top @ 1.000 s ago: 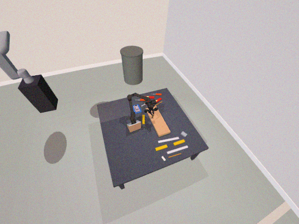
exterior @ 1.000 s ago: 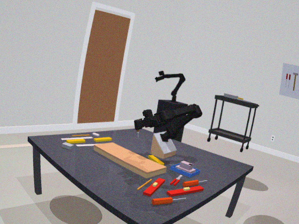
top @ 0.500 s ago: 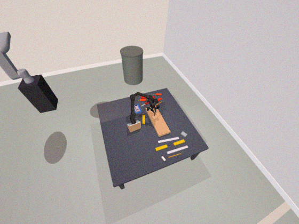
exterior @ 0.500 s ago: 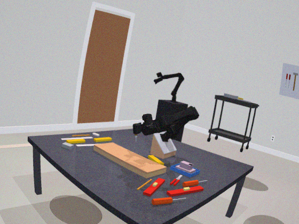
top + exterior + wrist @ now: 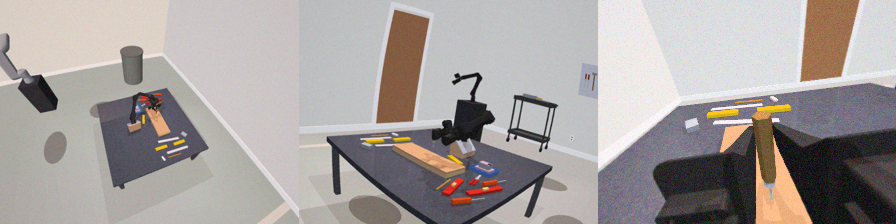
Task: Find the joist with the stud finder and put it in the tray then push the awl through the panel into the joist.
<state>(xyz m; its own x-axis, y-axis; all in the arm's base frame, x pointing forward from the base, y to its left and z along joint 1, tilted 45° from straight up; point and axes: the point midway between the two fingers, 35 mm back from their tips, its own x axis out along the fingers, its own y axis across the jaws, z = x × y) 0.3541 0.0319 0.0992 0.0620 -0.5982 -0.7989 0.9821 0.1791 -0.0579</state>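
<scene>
My gripper (image 5: 155, 108) (image 5: 435, 136) (image 5: 762, 128) is shut on the awl's brown handle. The awl (image 5: 766, 155) points down, its metal tip showing below the fingers, above the panel. The tan floor panel (image 5: 162, 127) (image 5: 416, 152) (image 5: 732, 137) lies flat on the table, with the arm's shadow on its end nearer the tray. Any gap between tip and panel is hard to measure, but the tip looks clear of it. The stud finder (image 5: 136, 108) (image 5: 485, 165) sits in the blue tray (image 5: 492, 174). The joist is hidden, and no hole can be made out.
A wooden block (image 5: 134, 127) (image 5: 457, 152) with a grey sloped top stands by the arm's base. A yellow bar (image 5: 143, 119) (image 5: 455, 160) lies beside the panel. Red levels (image 5: 453, 186), pliers (image 5: 474, 181) and orange screwdrivers (image 5: 461, 201) lie near the tray. Yellow and white bars lie beyond the panel's far end.
</scene>
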